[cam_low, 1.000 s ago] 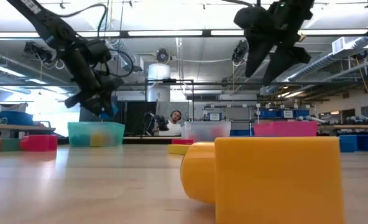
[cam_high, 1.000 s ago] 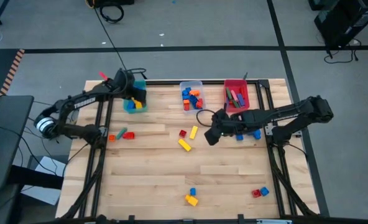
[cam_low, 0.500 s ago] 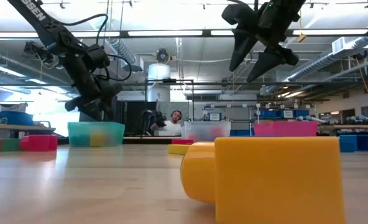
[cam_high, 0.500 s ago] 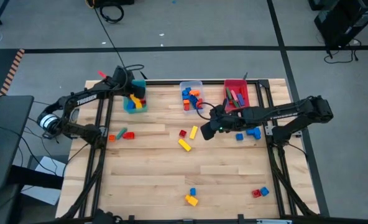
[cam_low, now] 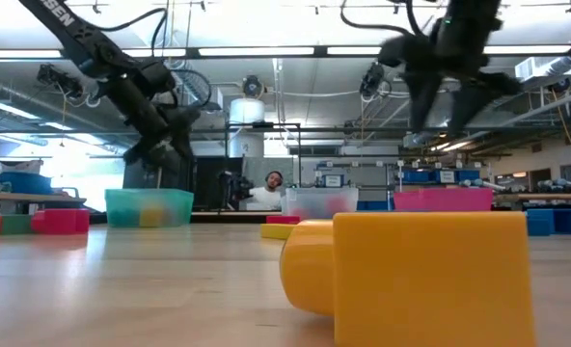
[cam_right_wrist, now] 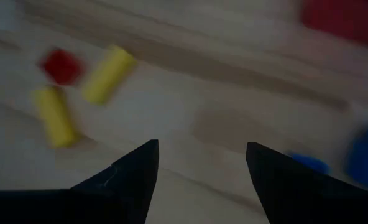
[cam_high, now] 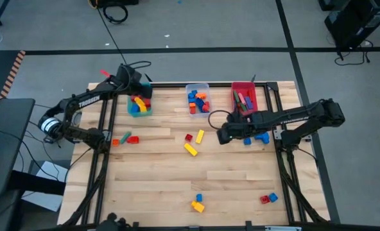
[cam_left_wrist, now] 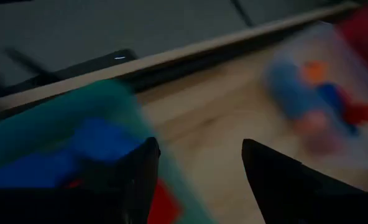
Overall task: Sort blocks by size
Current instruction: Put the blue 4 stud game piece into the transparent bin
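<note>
Standing in a row along the far edge of the wooden surface [cam_high: 158, 186] are three bins: the teal bin [cam_high: 139, 106] holds yellow, red and blue blocks, the clear bin [cam_high: 198, 98] holds blue, orange and red ones, and the red bin [cam_high: 244, 96] holds several longer bars. The left gripper [cam_high: 140, 90] hangs over the far rim of the teal bin, fingers spread with nothing between them; its wrist view shows a blue block [cam_left_wrist: 103, 138] inside the bin just ahead of the dark fingers [cam_left_wrist: 137, 180]. The right gripper [cam_high: 221, 133] hovers above the middle of the surface, jaws parted and empty, near two yellow bars [cam_high: 195, 142] and a small red cube [cam_high: 189, 137]. Loose blocks lie scattered elsewhere: an orange, green and red trio [cam_high: 124, 139] at the left, blue ones [cam_high: 262, 136] under the right arm, a blue and yellow pair [cam_high: 198, 203] near the front edge, and a red and blue pair [cam_high: 268, 199] at the front right. Beyond the surface lie grey floor and cables; the low view shows a workshop with a seated person [cam_low: 269, 193] far behind.
</note>
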`<action>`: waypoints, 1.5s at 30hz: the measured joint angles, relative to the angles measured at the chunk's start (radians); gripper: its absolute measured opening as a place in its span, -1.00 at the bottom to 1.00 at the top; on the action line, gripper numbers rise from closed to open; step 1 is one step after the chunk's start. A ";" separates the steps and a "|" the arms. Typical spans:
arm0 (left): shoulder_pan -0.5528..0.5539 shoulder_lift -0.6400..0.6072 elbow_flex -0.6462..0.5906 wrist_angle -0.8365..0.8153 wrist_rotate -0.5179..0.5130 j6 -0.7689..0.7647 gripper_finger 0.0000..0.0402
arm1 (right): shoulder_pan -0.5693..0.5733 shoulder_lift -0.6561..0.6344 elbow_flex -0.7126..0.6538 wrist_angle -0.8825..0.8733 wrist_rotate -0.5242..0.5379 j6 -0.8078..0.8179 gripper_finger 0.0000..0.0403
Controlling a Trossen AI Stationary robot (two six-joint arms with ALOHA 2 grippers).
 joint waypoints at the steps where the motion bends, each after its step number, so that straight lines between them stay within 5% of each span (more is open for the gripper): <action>1: -0.013 0.000 0.008 0.000 0.021 0.012 0.19 | 0.002 0.000 -0.002 -0.033 -0.009 0.034 0.27; 6: -0.108 -0.015 0.038 0.001 0.045 0.065 0.19 | 0.007 -0.002 -0.080 -0.119 -0.092 0.158 0.26; 13: -0.216 -0.065 0.042 0.053 0.006 0.064 0.19 | 0.005 -0.002 -0.274 0.019 -0.232 0.243 0.26; 34: -0.253 -0.067 0.042 0.063 0.006 0.061 0.19 | -0.028 -0.005 -0.501 0.262 -0.099 0.314 0.23; 45: -0.253 -0.067 0.042 0.063 0.006 0.061 0.19 | -0.029 -0.003 -0.503 0.268 -0.093 0.323 -0.22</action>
